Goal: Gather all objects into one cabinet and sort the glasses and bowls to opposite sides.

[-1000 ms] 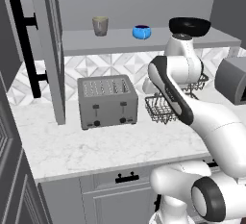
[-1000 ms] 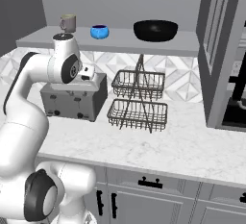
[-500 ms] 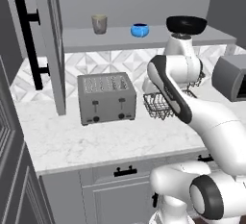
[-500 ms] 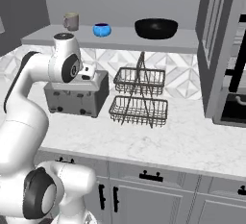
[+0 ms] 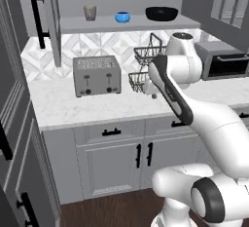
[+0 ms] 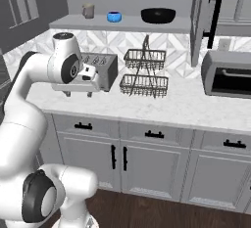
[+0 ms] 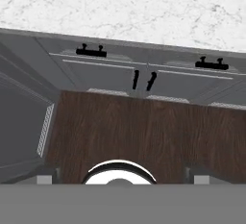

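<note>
On the grey shelf (image 5: 102, 25) of the open upper cabinet stand a grey-brown cup (image 5: 90, 12), a small blue bowl (image 5: 122, 16) and a wide black bowl (image 5: 161, 12), left to right. The right base view shows the same row: cup (image 6: 88, 10), blue bowl (image 6: 114, 16), black bowl (image 6: 158, 15). The beige cup is in view. My gripper (image 7: 122, 177) hangs in front of the counter, well below the shelf, pointing down at the wooden floor. Its fingertips (image 7: 47, 176) stand wide apart with nothing between them, so it is open.
A toaster (image 5: 97, 75) and a two-tier wire basket (image 6: 144, 73) stand on the marble counter. A toaster oven (image 6: 228, 73) sits at the right. The cabinet door (image 5: 36, 14) with its black bar handle hangs open. Base cabinets (image 7: 144, 76) front the counter.
Both base views have pulled back from the counter and shifted, so the base has driven. The cup and bowls keep their places on the shelf. The arm holds much the same pose.
</note>
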Robot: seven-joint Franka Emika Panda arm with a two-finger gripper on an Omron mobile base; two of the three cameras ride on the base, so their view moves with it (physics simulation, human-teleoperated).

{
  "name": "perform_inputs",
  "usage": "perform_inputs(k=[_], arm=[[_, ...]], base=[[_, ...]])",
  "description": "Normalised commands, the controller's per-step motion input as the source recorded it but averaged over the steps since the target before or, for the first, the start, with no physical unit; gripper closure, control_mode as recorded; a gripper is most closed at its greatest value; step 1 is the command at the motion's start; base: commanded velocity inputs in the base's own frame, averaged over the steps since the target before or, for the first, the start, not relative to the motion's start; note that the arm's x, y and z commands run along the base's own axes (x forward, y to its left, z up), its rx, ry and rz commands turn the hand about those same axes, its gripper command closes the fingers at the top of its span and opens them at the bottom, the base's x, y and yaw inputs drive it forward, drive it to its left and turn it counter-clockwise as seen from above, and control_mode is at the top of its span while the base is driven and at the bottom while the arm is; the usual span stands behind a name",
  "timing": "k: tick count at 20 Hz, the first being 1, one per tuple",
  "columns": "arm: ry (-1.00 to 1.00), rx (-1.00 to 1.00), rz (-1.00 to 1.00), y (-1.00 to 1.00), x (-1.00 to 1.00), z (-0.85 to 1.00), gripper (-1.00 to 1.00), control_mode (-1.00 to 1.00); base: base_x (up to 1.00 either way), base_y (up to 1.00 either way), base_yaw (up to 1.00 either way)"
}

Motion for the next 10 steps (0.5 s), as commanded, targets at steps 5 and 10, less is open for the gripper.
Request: perform_inputs(k=[5, 10], arm=[[0.0, 0.0, 0.0, 0.0, 0.0, 0.0, -1.0, 1.0], [0.0, 0.0, 0.0, 0.0, 0.0, 0.0, -1.0, 1.0]], base=[[-0.29, -0.94, -0.07], [-0.08, -1.0, -0.06]])
